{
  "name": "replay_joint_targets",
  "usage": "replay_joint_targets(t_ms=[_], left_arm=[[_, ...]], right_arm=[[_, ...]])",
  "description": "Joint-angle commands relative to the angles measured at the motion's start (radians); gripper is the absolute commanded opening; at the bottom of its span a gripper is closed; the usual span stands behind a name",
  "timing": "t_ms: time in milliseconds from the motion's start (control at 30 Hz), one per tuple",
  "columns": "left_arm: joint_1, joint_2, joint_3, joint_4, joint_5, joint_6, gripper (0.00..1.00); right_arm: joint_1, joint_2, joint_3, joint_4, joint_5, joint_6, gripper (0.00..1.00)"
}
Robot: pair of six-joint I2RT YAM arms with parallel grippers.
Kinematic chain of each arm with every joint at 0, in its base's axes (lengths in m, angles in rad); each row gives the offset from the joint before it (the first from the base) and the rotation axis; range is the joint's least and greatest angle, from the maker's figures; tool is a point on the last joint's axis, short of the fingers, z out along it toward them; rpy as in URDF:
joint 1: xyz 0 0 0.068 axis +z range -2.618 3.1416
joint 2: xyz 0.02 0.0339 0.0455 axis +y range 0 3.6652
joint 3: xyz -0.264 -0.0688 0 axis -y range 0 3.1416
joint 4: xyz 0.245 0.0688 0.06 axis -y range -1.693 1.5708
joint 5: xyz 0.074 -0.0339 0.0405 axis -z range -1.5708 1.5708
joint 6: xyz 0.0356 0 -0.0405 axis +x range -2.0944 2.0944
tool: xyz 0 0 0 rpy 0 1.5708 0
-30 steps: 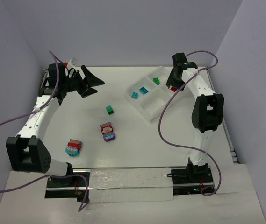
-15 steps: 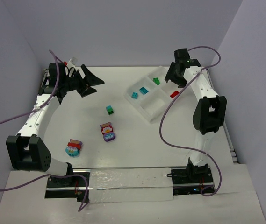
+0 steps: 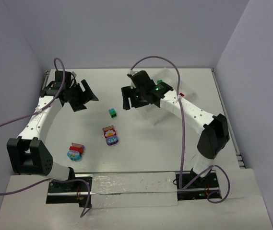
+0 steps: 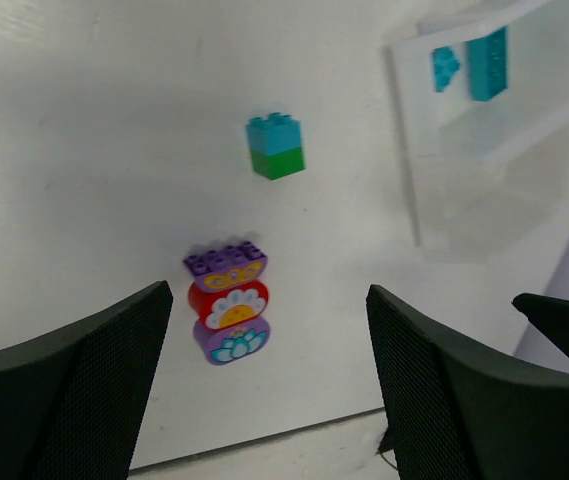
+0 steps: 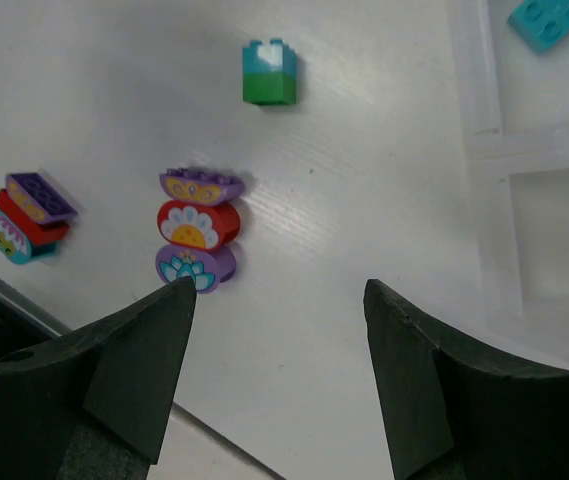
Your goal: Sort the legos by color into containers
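Lying clump point(image 3: 111, 135), long axis near-far

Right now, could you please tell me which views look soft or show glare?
Top external view: even light, faint shadows, the teal-over-green stacked brick reads clearly. Left wrist view: soft overall, the clear plastic tray hazy. Right wrist view: no white glare on that brick's top, sharper.
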Motion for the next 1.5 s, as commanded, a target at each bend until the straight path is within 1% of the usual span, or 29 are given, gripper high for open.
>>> replay_joint_targets(t_ms=[0,67,133,167,267,300,367,467,567,800,867,1000,1167,1333,1467], left_arm=[[-0.02,0.003,-0.001,-0.066,-0.115,0.04,0.86],[-0.028,0.031,0.0,-0.04,-0.085,0.018,0.84],[-0.055,0.061,0.014,-0.018,-0.077,-0.002,0.82],[-0.069,0.108,0.037,-0.028,-0.085,-0.003,0.82],[-0.115,0.219,0.186,-0.106,-0.141,-0.022,0.8],[-0.128,0.247,0.214,-0.122,-0.142,-0.029,0.8],[-0.162,0.316,0.272,-0.172,-0.191,-0.085,0.8],[-0.189,0.409,0.347,-0.244,-0.237,-0.134,0.79],[-0.195,0.46,0.39,-0.261,-0.249,-0.163,0.79],[-0.242,0.548,0.408,-0.256,-0.271,-0.253,0.75],[-0.247,0.563,0.391,-0.224,-0.315,-0.26,0.73],[-0.247,0.617,0.432,-0.209,-0.344,-0.221,0.71],[-0.247,0.645,0.441,-0.158,-0.316,-0.173,0.72],[-0.25,0.698,0.48,-0.182,-0.345,-0.149,0.67],[-0.252,0.709,0.467,-0.164,-0.353,-0.134,0.66]], right_arm=[[-0.011,0.034,0.026,0.019,0.002,-0.007,0.75],[-0.009,0.073,0.067,-0.003,0.016,-0.021,0.75],[-0.011,0.096,0.093,-0.036,0.031,0.005,0.75],[-0.011,0.096,0.096,-0.036,0.056,0.011,0.75],[-0.019,0.071,0.078,-0.032,0.112,0.045,0.75],[-0.024,0.062,0.072,-0.03,0.124,0.055,0.75],[-0.046,0.036,0.045,-0.02,0.149,0.086,0.75],[-0.076,0.006,0.015,-0.007,0.152,0.117,0.75],[-0.089,-0.011,0.005,-0.007,0.157,0.118,0.75],[-0.091,-0.008,0.021,-0.015,0.14,0.123,0.75],[-0.092,-0.004,0.027,-0.015,0.126,0.126,0.75],[-0.094,-0.005,0.027,-0.016,0.111,0.118,0.75],[-0.092,-0.022,0.009,-0.022,0.116,0.109,0.75],[-0.092,-0.028,-0.002,-0.024,0.102,0.109,0.75],[-0.091,-0.032,-0.003,-0.026,0.106,0.108,0.75]])
